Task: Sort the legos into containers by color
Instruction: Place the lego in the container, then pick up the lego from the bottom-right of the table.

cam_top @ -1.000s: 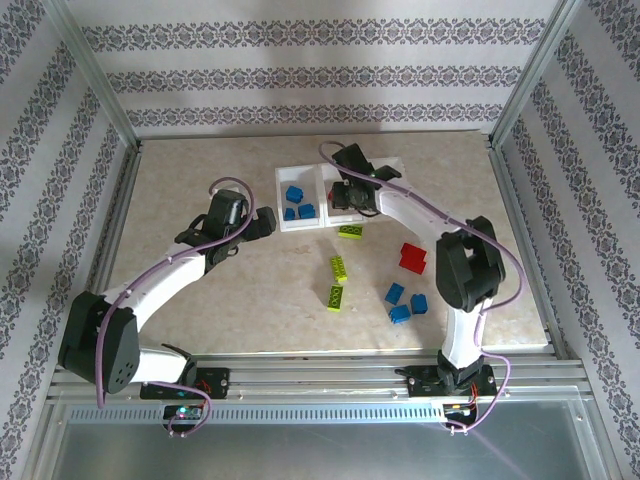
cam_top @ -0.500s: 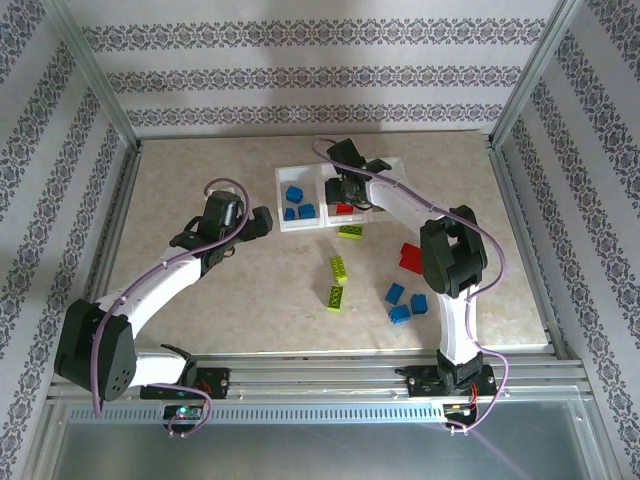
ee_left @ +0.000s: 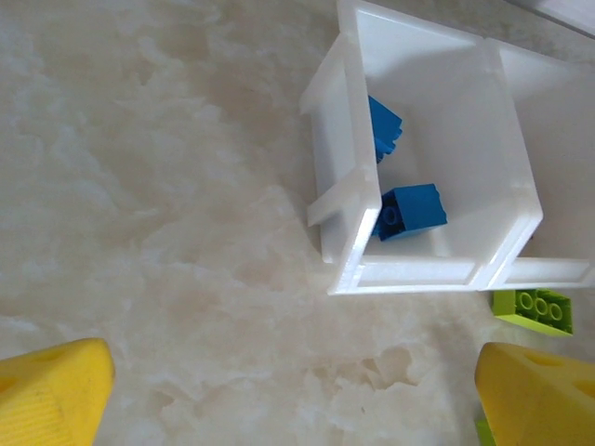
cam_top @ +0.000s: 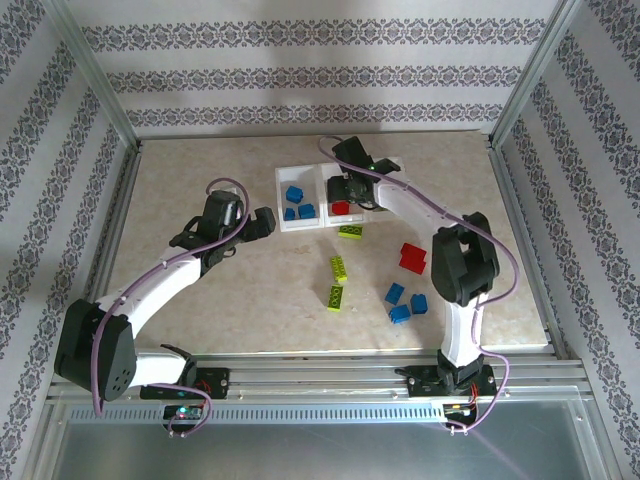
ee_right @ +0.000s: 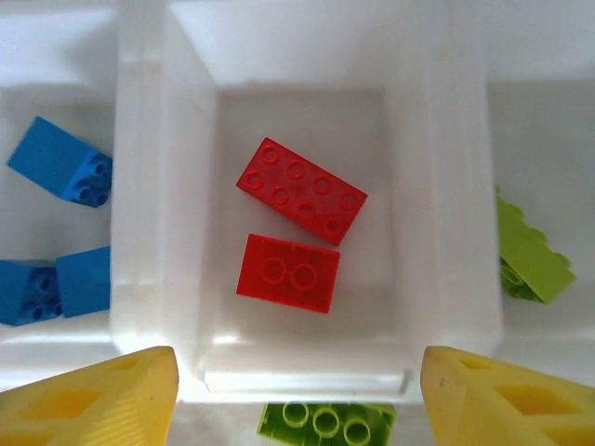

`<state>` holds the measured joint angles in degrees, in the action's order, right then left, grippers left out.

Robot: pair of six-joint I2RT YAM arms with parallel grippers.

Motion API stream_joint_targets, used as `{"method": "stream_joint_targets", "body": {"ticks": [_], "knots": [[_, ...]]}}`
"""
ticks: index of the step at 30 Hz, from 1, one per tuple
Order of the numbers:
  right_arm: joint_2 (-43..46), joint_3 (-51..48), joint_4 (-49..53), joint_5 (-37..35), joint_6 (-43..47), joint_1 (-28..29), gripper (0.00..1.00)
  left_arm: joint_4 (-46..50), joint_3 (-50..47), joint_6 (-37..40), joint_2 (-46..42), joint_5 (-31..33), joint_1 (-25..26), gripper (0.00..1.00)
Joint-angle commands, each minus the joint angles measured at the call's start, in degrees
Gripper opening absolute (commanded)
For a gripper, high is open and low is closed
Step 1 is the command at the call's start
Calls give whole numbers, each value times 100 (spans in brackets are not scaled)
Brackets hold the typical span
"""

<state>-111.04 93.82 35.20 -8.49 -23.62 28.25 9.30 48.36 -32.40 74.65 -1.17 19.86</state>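
The containers are one white tray (cam_top: 300, 226) of three compartments. My right gripper (ee_right: 297, 395) hovers open over the middle compartment (ee_right: 139, 186), where two red legos (ee_right: 302, 192) (ee_right: 284, 272) lie free of the yellow fingers (ee_right: 93, 400). Blue legos (ee_right: 60, 172) lie in the left compartment and a lime one (ee_right: 530, 255) in the right. My left gripper (ee_left: 297, 390) is open over bare table, left of and in front of the tray (ee_left: 339, 186), which holds blue legos (ee_left: 409, 211). In the top view the right gripper (cam_top: 344, 198) is above the tray and the left gripper (cam_top: 262, 222) is beside it.
Loose legos lie on the table in front of the tray: lime ones (cam_top: 350, 231) (cam_top: 340, 267) (cam_top: 335, 296), red ones (cam_top: 413, 257), and blue ones (cam_top: 395, 292) (cam_top: 418, 303) (cam_top: 400, 314). A metal frame edges the table.
My right gripper has opened over the middle compartment and a red lego now lies loose there. The left arm drew back slightly to the left.
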Motion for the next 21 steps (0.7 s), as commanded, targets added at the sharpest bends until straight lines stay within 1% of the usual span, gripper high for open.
{"method": "stream_joint_targets", "body": {"ticks": [1,5,9,13,17,21], "knots": [[595,-403,-21,-88,-149,-43,71,-274,62,177,-64,-379,-8,100],[1108,-1008,-81,-195,-359,-113,75,-338,105,264,6,-595,215,100],[1611,-1634,-141,-265,-599,-262,79,-431,178,495,145,-830,627,100],[2115,-2313,-197,-285,-838,-457,85,-638,263,738,390,-1186,1172,100],[2592,-2964,-248,-293,-1046,-679,98,-742,487,1098,700,-1346,1821,100],[3022,-3459,-192,-341,-1182,-903,98,-952,718,1358,1080,-1730,2355,100]]}}
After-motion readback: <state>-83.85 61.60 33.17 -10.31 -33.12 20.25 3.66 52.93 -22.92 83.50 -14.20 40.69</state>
